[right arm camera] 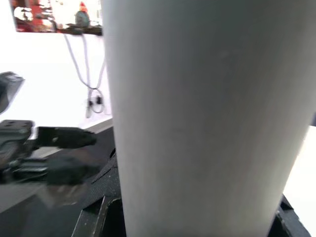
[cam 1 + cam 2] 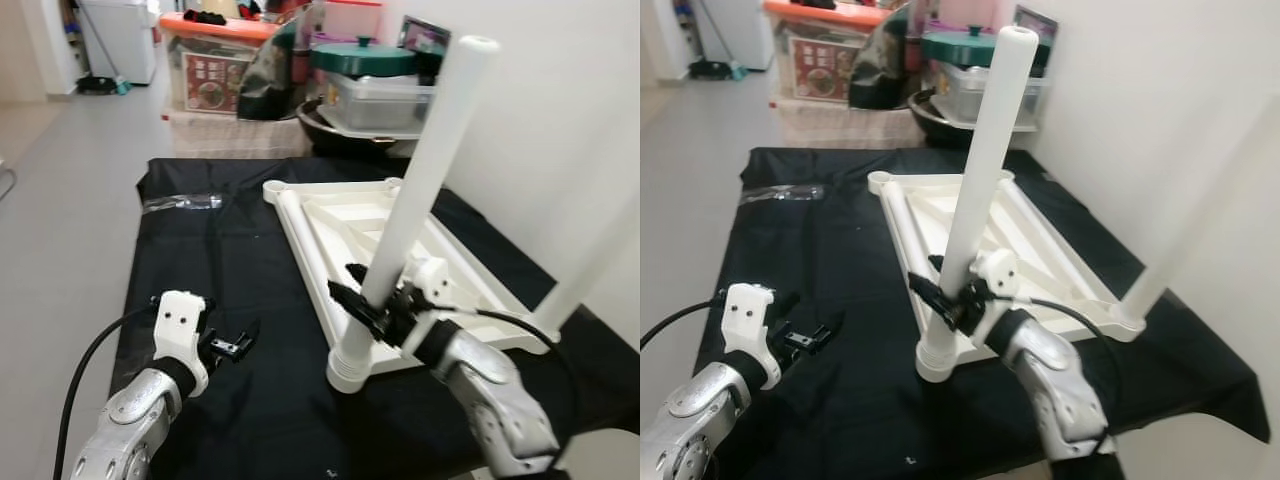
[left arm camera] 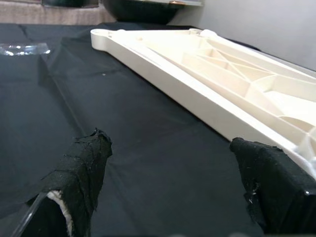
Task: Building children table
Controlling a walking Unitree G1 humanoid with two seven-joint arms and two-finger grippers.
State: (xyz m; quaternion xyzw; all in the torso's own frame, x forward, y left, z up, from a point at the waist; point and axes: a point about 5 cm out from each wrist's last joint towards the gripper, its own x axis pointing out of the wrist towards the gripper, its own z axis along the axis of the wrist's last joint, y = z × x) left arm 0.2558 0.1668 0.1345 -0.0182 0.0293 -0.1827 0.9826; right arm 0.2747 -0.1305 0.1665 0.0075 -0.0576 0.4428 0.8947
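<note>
- Fingers of the left gripper point(image 2: 232, 345) are being held apart over the black cloth point(image 2: 240, 260), well to the left of the white tabletop point(image 2: 400, 250), with nothing between the padded fingertips point(image 3: 84, 168).
- Clear plastic wrapping point(image 2: 180, 202) is lying on the cloth, beyond the left gripper and to the left of the tabletop's far corner.
- The tabletop is lying upside down on the cloth, its ribbed underside being shown upward and its long near edge being presented toward the left gripper.
- A white leg point(image 2: 420, 170) is being held in the tabletop's near corner socket point(image 2: 350, 368), its long axis rising steeply and leaning toward the tabletop's far right side rather than standing plumb.
- The right gripper point(image 2: 375, 305) is being clamped on this leg low down, just above the socket; the wrist view is being taken up by the leg's pale shaft between the fingers.
- The right arm is judged the nearer one for seating the leg, since the leg is lying between its own fingers, while the left gripper is standing apart from the tabletop.
- The coming move is judged to be turning on the leg's axis being brought in line with the socket before it is pressed or twisted home.
- A second leg point(image 2: 590, 270) is standing at the tabletop's near right corner, blurred.
- Storage boxes point(image 2: 215, 60) are being seen beyond the tabletop's far edge.
</note>
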